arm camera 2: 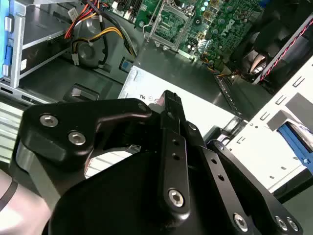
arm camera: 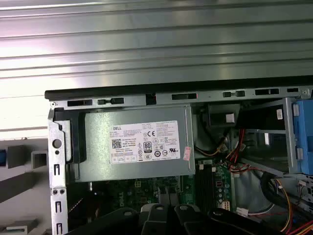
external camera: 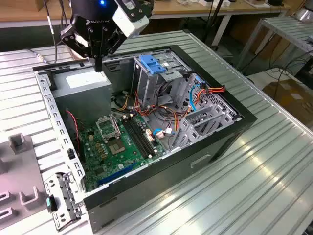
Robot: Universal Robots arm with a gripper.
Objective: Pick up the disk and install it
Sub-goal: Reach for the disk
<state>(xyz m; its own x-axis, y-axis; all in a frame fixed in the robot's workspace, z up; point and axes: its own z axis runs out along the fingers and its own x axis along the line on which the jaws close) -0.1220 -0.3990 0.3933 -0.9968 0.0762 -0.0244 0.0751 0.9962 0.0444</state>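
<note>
**Hand clenched and empty over the power supply**

In the exterior view, a ribbed metal desk (external camera: pixel 254 171) carries an open black case (external camera: pixel 195 161) lying on its side. A grey fixture (external camera: pixel 17 166) sits on the desk just beside the case, at the exterior view's left.

Inside the case, the green board (external camera: pixel 117 147) lies nearest. Beyond it stands the metal cage (external camera: pixel 146 83) with a blue handle (external camera: pixel 154 64) on top, and orange, red and yellow cables run between the two.

Farther back, in the corner at the exterior view's left, is the grey power supply (external camera: pixel 80 81) with its white sticker. The hand (external camera: pixel 98 66) hangs just above this box. Its fingers are pressed together and hold nothing. In the second wrist view its tip (arm camera 2: pixel 171 98) is over the sticker.

In that same view a blue strip beside pale metal lies outside the case's rim. This may be the disk (arm camera 2: pixel 296 139), well apart from the hand, though I cannot be sure.
</note>
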